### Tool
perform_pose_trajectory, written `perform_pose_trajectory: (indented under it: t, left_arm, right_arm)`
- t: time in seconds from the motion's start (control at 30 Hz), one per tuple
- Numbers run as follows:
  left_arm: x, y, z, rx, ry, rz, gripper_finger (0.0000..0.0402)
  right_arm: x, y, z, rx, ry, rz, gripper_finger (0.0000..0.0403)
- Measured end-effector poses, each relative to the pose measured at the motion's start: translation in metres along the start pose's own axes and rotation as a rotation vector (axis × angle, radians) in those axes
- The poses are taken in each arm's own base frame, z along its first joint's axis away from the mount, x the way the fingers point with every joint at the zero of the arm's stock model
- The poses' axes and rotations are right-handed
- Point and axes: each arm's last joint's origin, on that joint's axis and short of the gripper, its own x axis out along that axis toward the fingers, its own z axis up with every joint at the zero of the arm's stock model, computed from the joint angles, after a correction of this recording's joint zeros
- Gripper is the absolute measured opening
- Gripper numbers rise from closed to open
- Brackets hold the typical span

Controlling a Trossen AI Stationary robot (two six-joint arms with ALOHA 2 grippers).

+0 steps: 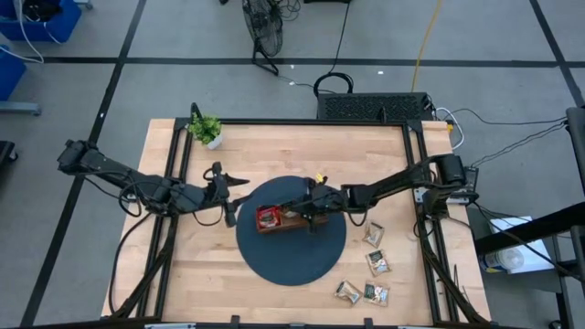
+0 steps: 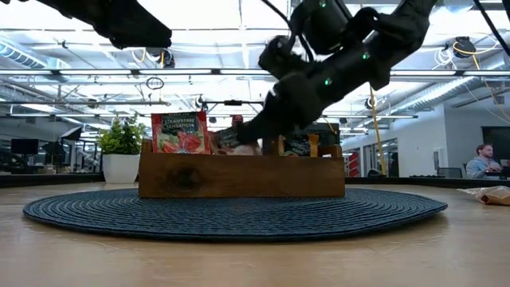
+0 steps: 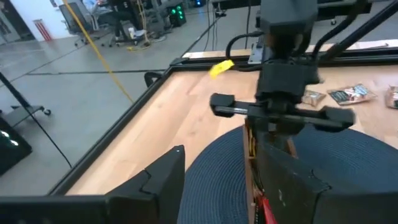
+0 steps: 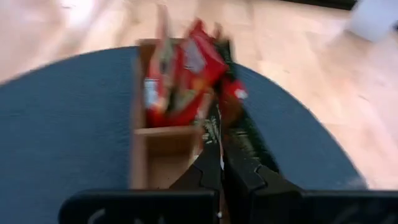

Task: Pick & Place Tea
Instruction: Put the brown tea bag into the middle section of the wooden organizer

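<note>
While clamped on a dark tea sachet [image 4: 214, 127], right jaws, over wooden tray [image 4: 140, 149].

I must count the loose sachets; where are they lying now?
In the high view, four loose sachets lie on the bare wooden table, near its right front corner, just off the round dark mat.

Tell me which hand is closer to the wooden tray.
Right. The right hand is directly over the wooden tray, fingers shut and reaching into it. The left hand hovers beside the tray over the round mat's edge, off to one side.
</note>
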Motion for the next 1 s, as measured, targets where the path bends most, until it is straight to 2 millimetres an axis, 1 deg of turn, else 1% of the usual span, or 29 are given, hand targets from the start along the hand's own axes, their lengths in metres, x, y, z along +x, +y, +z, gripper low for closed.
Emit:
perform_pose_trajectory:
  t: [0.07,0.2,0.33,0.4,0.5,0.6,0.77,0.87,0.9,0.93,1.0]
  left_arm:
    - [0.000,0.000,0.000,0.000,0.001,-0.003,0.0198]
    - [0.000,0.000,-0.001,0.004,0.006,-0.003,0.0204]
    - [0.000,0.000,-0.001,-0.004,0.007,-0.005,0.0201]
    - [0.000,0.000,-0.001,-0.005,0.007,-0.005,0.0197]
    - [0.000,0.000,-0.001,-0.006,0.007,-0.007,0.0192]
    - [0.000,0.000,-0.001,-0.006,0.008,-0.008,0.0193]
    - [0.000,-0.001,-0.001,-0.008,0.010,-0.009,0.0202]
    - [0.000,0.000,-0.002,-0.008,0.014,-0.009,0.0204]
    - [0.000,0.000,-0.002,-0.008,0.017,-0.008,0.0203]
    - [0.000,0.000,-0.002,-0.011,0.018,-0.008,0.0201]
    - [0.000,0.000,-0.002,-0.010,0.022,-0.008,0.0197]
  right_arm:
    - [0.001,0.001,-0.002,-0.008,0.015,-0.046,0.0000]
    - [-0.001,0.006,0.000,-0.054,0.011,-0.122,0.0000]
    - [-0.002,0.012,0.005,-0.087,-0.033,-0.118,0.0001]
    - [-0.002,0.016,0.007,-0.105,-0.058,-0.113,0.0008]
    - [-0.003,0.019,0.009,-0.116,-0.073,-0.108,0.0033]
    - [-0.003,0.018,0.010,-0.114,-0.079,-0.117,0.0068]
    - [-0.004,0.015,0.012,-0.106,-0.099,-0.217,0.0120]
    - [-0.009,0.018,0.019,-0.122,-0.134,-0.214,0.0135]
    - [-0.011,0.020,0.025,-0.120,-0.155,-0.210,0.0136]
    - [-0.013,0.022,0.031,-0.120,-0.167,-0.201,0.0134]
    - [-0.013,0.025,0.045,-0.140,-0.121,-0.151,0.0118]
